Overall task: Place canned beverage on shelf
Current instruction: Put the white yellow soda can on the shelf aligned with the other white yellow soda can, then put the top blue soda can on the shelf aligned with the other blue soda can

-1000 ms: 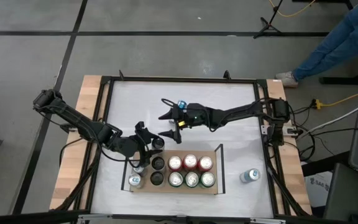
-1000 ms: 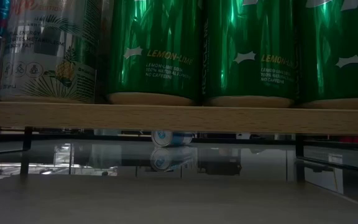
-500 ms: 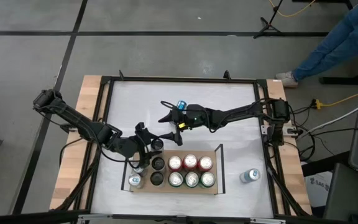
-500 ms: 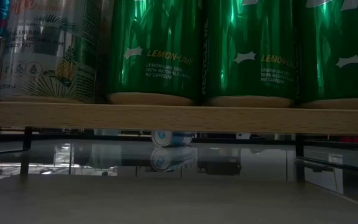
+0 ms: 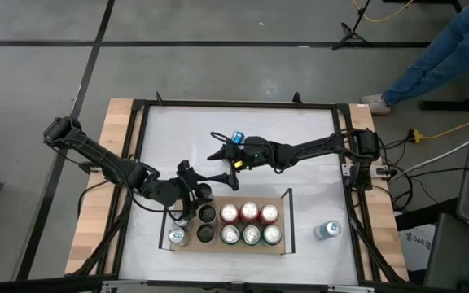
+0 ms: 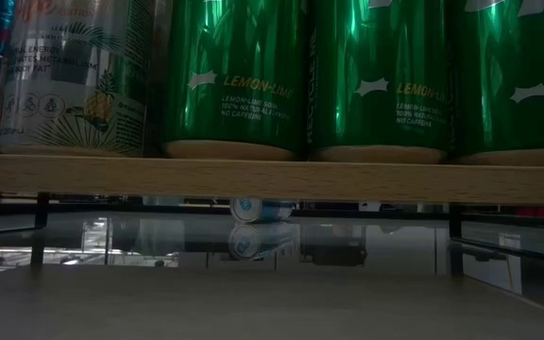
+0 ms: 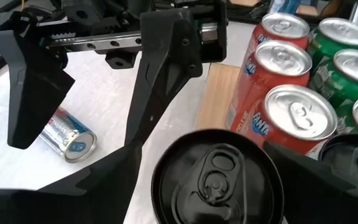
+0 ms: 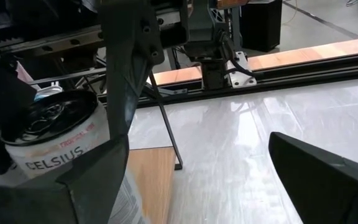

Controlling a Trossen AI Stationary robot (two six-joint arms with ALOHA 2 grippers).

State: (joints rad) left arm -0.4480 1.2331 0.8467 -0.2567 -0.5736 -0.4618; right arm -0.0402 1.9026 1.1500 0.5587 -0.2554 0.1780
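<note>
The shelf [image 5: 287,220] is a light wooden board with black end rails; red, green, black and silver cans stand on it in two rows. Its front edge [image 6: 272,177] fills the low view. My left gripper [image 5: 199,194] is open around a black can [image 5: 203,191] at the shelf's far edge, left of the red cans [image 7: 278,68]. My right gripper [image 5: 218,164] hangs open and empty just beyond, over the white tabletop. A blue-and-silver can [image 5: 237,136] lies on its side behind it and also shows in the left wrist view [image 7: 70,138]. My left gripper has the black can's side wall just below its top rim [image 7: 166,186] between its two fingers [image 7: 104,180], one on each side. The fingers come in slanting from the table's left. The can stands upright; I cannot tell whether its base rests on the board.
A silver-blue can [image 5: 327,230] sits on the tabletop right of the shelf. A white Celsius can [image 8: 48,143] stands at the shelf's left end. A black frame [image 5: 243,104] borders the white table. A person's legs [image 5: 438,49] show beyond the far right corner.
My left gripper has opened a little wider around the black can, which stays upright between its fingers.
</note>
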